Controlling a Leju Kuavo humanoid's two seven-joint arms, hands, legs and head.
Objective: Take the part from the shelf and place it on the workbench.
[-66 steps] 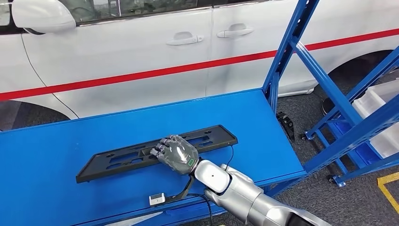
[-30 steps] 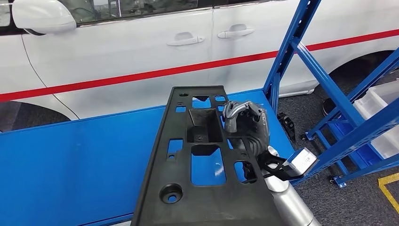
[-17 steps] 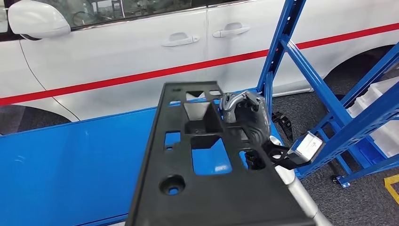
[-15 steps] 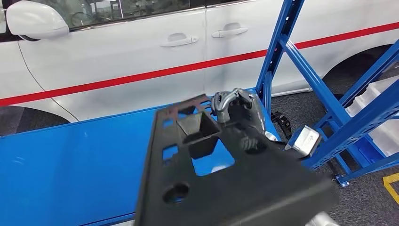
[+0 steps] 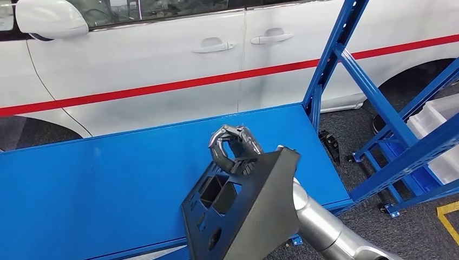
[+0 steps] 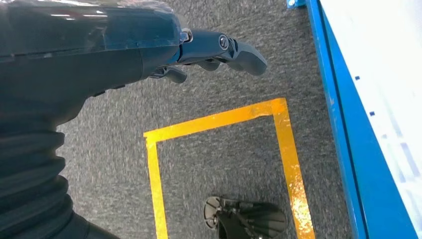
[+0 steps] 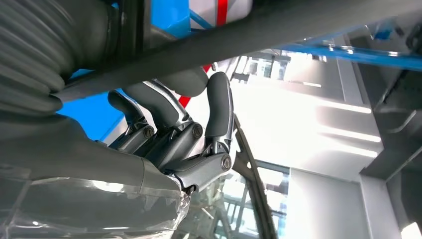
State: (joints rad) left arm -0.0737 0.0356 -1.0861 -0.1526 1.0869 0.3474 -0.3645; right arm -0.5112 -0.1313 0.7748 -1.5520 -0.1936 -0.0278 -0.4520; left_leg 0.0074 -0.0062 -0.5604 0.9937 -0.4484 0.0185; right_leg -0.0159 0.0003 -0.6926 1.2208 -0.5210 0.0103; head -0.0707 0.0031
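Observation:
The part is a long black plastic panel with several rectangular cut-outs. My right hand grips its far edge from below and holds it steeply tilted over the front right of the blue workbench. Whether its lower end touches the bench is hidden. In the right wrist view my fingers curl around the panel's dark edge. In the left wrist view my left hand hangs beside the bench over the floor, fingers loosely apart, holding nothing.
A white car with a red stripe stands right behind the bench. The blue shelf frame rises at the bench's right end, with white bins low on it. Yellow tape marks the grey floor.
A second ago the panel was held up broad and flat, close to the camera. It has since swung down and left, and now stands tilted lower over the bench, still in my right hand.

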